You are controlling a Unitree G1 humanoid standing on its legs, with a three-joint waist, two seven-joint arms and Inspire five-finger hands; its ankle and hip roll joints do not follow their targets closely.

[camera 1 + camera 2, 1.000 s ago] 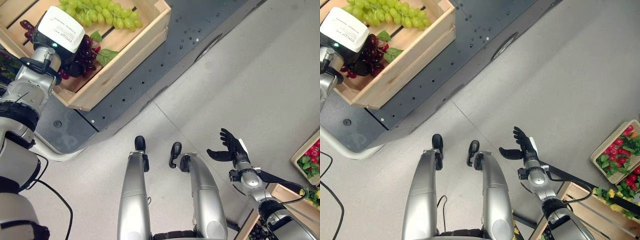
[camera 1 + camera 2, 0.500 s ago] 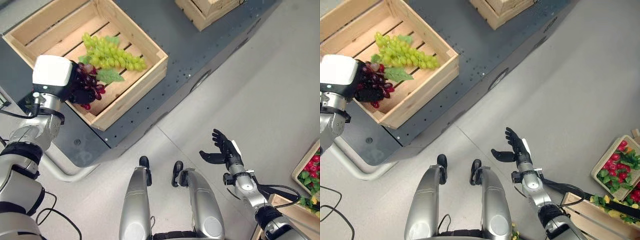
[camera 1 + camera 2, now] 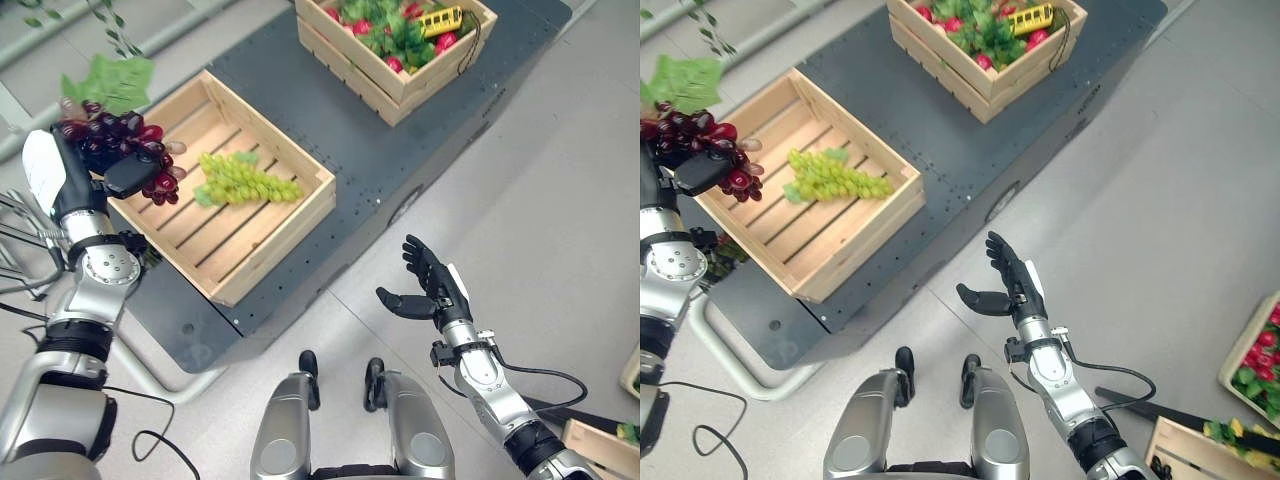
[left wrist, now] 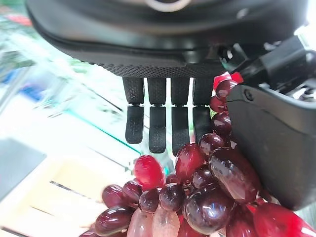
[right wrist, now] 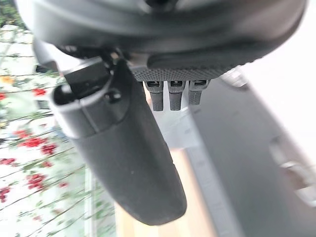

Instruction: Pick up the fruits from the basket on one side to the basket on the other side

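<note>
My left hand (image 3: pixel 75 185) pinches the red grapes (image 3: pixel 120 140) above the crate (image 3: pixel 270 235); soft, floppy, best held by the stem. My right hand (image 3: pixel 432 290) hangs open, empty.

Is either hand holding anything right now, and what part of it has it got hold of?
The left hand holds the red grapes round the bunch itself; the right hand is open and holds nothing.

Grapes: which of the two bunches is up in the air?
The dark red bunch: the left hand grips it above the crate's edge, while the green bunch lies on the slats of the wooden crate.
</note>
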